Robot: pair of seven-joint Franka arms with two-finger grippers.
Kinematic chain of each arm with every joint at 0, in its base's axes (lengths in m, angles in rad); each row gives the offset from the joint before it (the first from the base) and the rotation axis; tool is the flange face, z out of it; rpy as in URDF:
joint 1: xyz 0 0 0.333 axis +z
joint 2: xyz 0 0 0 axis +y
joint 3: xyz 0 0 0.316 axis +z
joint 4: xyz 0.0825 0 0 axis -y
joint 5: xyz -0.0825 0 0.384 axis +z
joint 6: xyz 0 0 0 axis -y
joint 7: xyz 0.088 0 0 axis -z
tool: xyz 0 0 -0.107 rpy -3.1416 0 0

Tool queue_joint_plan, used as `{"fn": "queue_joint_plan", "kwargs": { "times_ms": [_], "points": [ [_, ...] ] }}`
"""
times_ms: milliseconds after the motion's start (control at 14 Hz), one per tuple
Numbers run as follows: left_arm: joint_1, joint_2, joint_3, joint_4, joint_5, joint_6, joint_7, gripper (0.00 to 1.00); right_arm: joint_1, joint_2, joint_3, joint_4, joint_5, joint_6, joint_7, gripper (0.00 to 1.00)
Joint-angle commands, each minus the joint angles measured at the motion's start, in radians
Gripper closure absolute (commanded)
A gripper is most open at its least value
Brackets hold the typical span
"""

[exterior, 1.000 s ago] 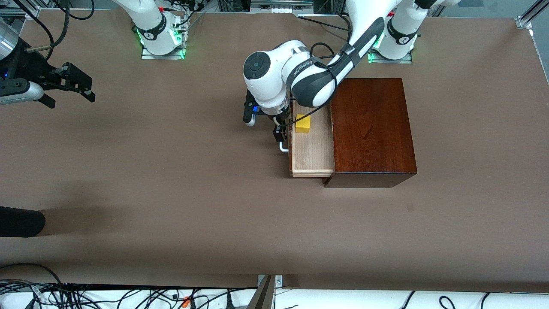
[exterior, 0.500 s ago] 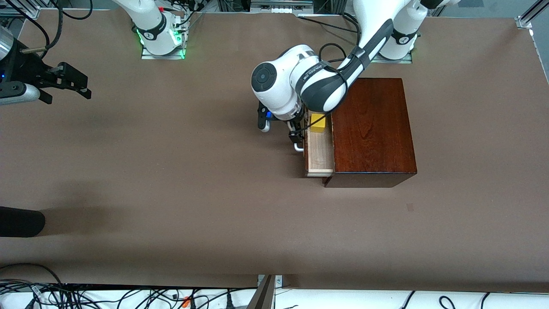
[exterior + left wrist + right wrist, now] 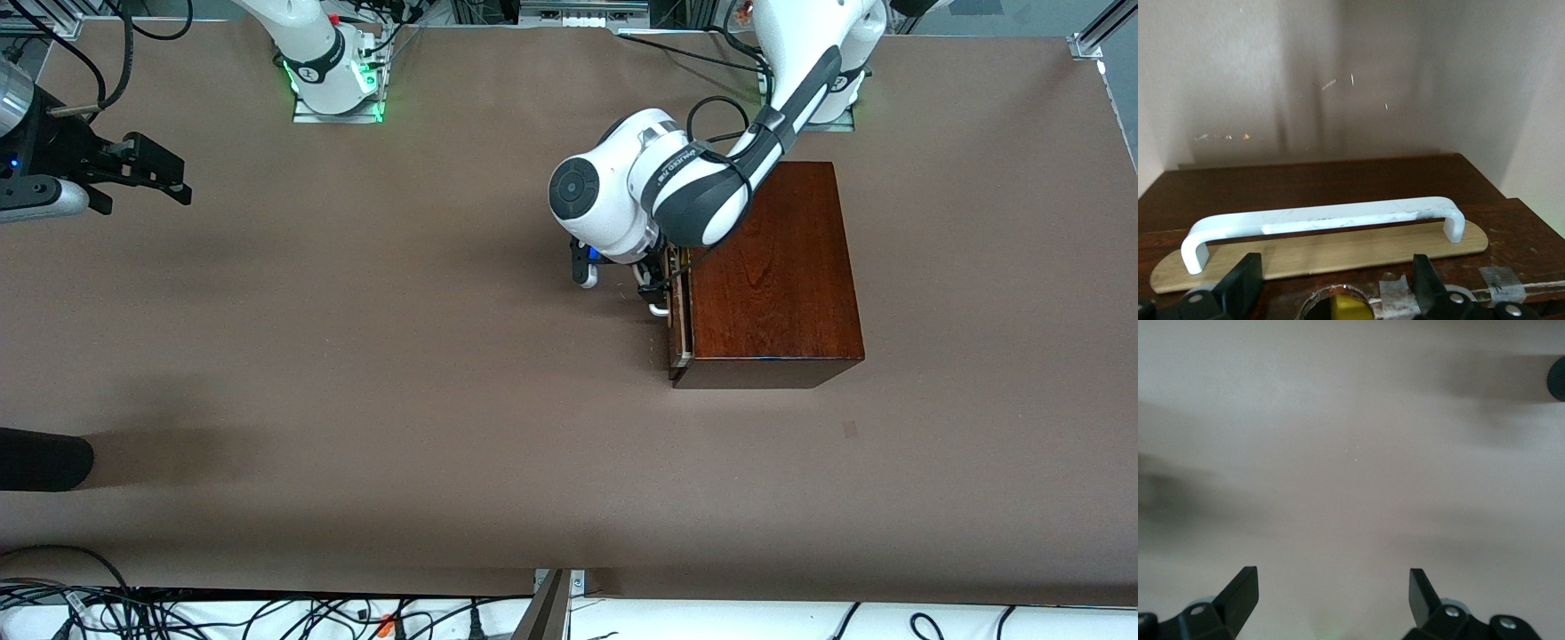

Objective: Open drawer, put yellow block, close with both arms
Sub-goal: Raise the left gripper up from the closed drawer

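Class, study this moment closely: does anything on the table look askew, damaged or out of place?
Little stands out. The drawer is nearly shut, a thin sliver showing at the wooden box. The left end effector is open at the white handle. The right end effector waits open over bare table.

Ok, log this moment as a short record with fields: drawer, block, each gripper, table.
drawer: pushed almost fully into the wooden box; only a thin sliver of the drawer shows
handle: white bar handle, right in front of the left gripper
yellow block: partly visible through the round hole in the drawer front
left gripper: left gripper at the drawer front, fingers open, holding nothing
right gripper: right gripper waits open over the brown table at the right arm's end
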Motion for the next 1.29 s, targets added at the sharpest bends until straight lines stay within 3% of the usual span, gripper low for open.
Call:
{"fn": "queue_joint_plan", "kwargs": {
  "times_ms": [0,500,857,1214],
  "points": [
    [0.041,-0.061,-0.002,-0.080,0.036,-0.009,0.024,0.00,0.001,-0.023,-0.002,-0.016,-0.006,0.010,0.001,0.00],
    [0.028,-0.063,-0.007,-0.059,0.031,0.011,-0.005,0.00,0.001,-0.021,-0.002,-0.014,-0.006,0.014,-0.003,0.00],
    [-0.049,-0.069,-0.018,0.102,0.013,0.019,-0.415,0.00,0.001,-0.020,-0.002,-0.014,-0.008,0.014,-0.004,0.00],
    [-0.003,-0.218,-0.021,0.149,-0.044,-0.012,-0.525,0.00,0.001,-0.020,-0.002,-0.014,-0.008,0.014,-0.004,0.00]
  ]
}}
